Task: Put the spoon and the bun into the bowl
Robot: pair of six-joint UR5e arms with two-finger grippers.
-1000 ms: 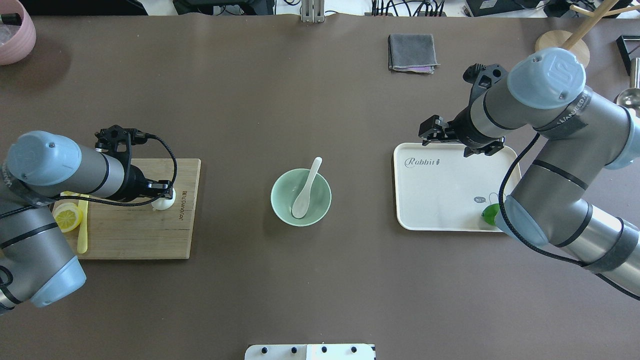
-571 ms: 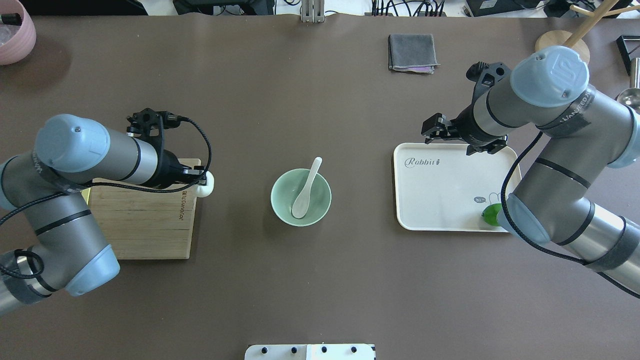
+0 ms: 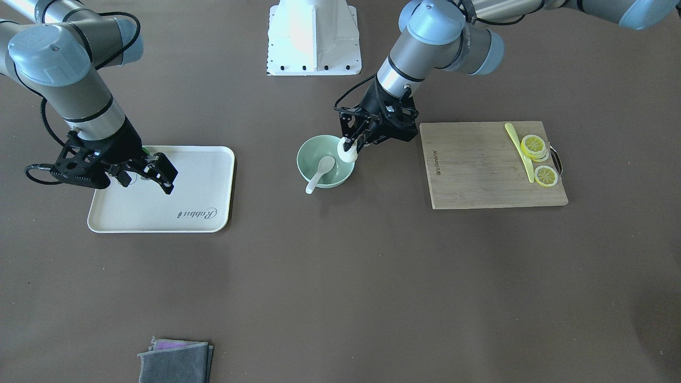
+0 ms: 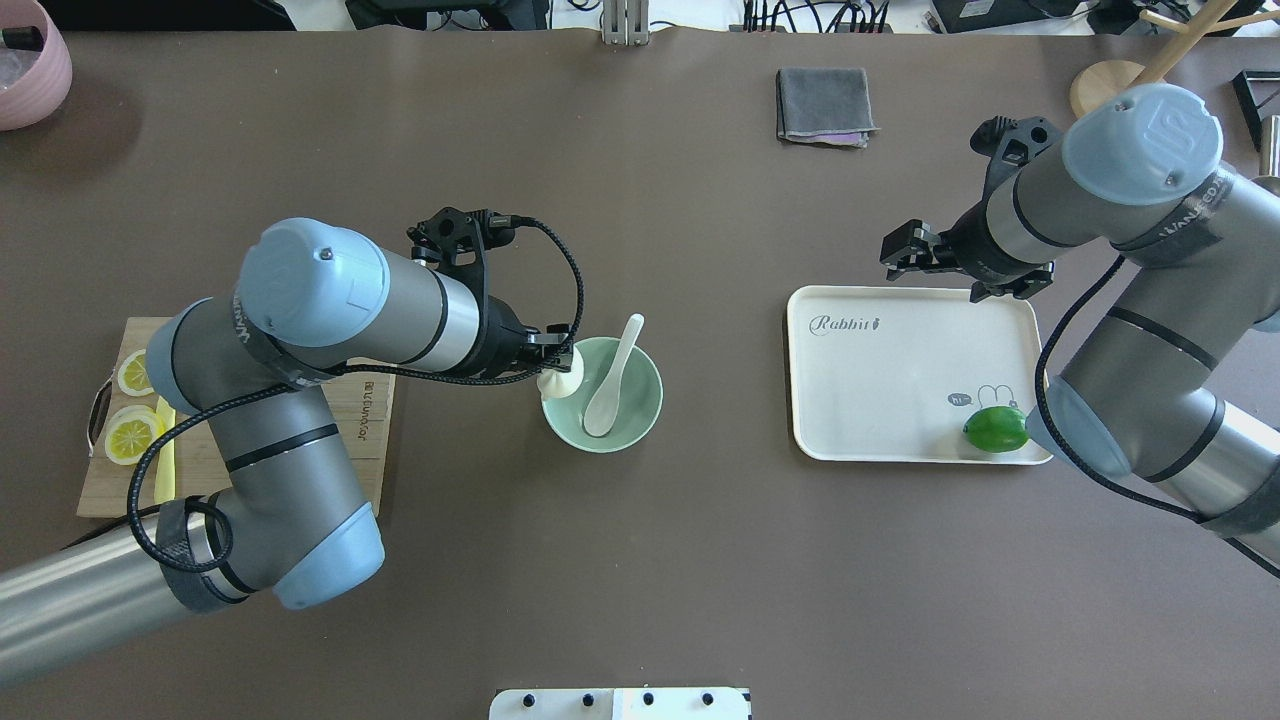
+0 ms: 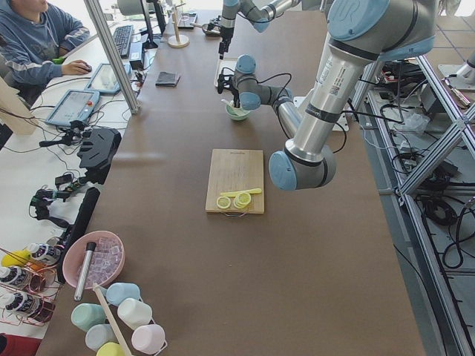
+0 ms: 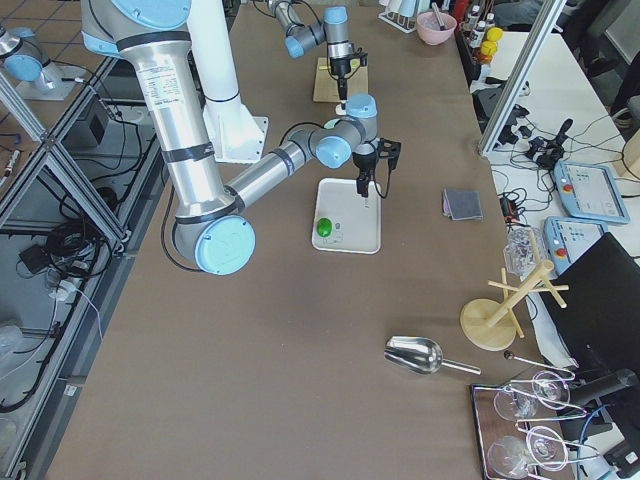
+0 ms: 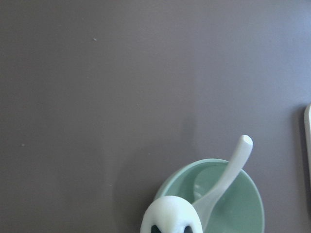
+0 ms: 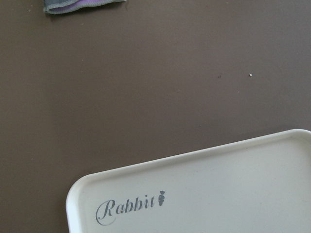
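Gripping bun (image 4: 560,383) w/ jaws clamped on it, L gripper (image 4: 561,373) is hovering over bowl (image 4: 650,402) at its robot-left rim. In bowl, spoon (image 4: 611,386) is lying scoop down, handle poking over far rim. R gripper (image 4: 893,258) is hanging spread & empty above tray (image 4: 890,400) far edge.

The left wrist camera cuts the bun (image 7: 170,214) off at its bottom edge, along with the near part of the bowl (image 7: 243,204). From overhead, the left arm covers about half of the board (image 4: 368,430) and a bit of the knife (image 4: 166,450). Facing the robot, the lime (image 4: 995,428) is all but hidden behind the right hand (image 3: 148,181). The right wrist camera clips the tray (image 8: 218,194) and the cloth (image 8: 73,6). From either bench end (image 5: 193,245) the bun is too small to make out.
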